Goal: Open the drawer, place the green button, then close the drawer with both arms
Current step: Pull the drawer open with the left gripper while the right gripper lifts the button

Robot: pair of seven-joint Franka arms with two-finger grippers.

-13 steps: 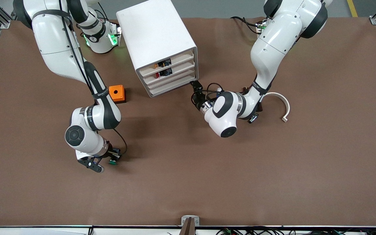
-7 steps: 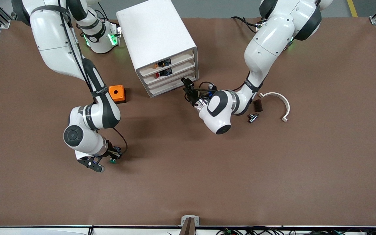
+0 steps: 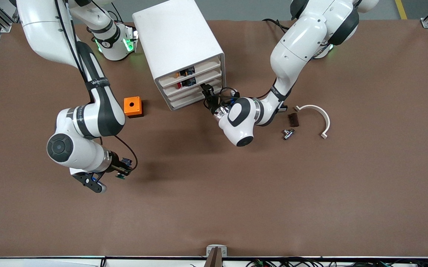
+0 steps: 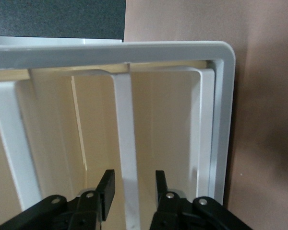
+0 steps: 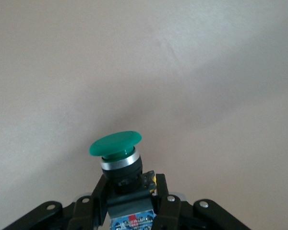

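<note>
Front view shows the right gripper (image 3: 111, 177) lifted over the table (image 3: 273, 193), clamped on the button (image 5: 116, 152); the left gripper (image 4: 132, 184), fingers slightly apart around the drawer (image 3: 193, 93) front's rib, reaches level at the cabinet (image 3: 178, 44)

One cabinet (image 3: 178, 40) of four drawers — one green button (image 5: 116, 144), one orange box (image 3: 132, 106).

Orange box (image 3: 132, 106) beside the cabinet (image 3: 178, 48). Toward the left arm's end: white curved bracket (image 3: 319, 115), dark block (image 3: 293, 119), small metal fitting (image 3: 287, 133).
</note>
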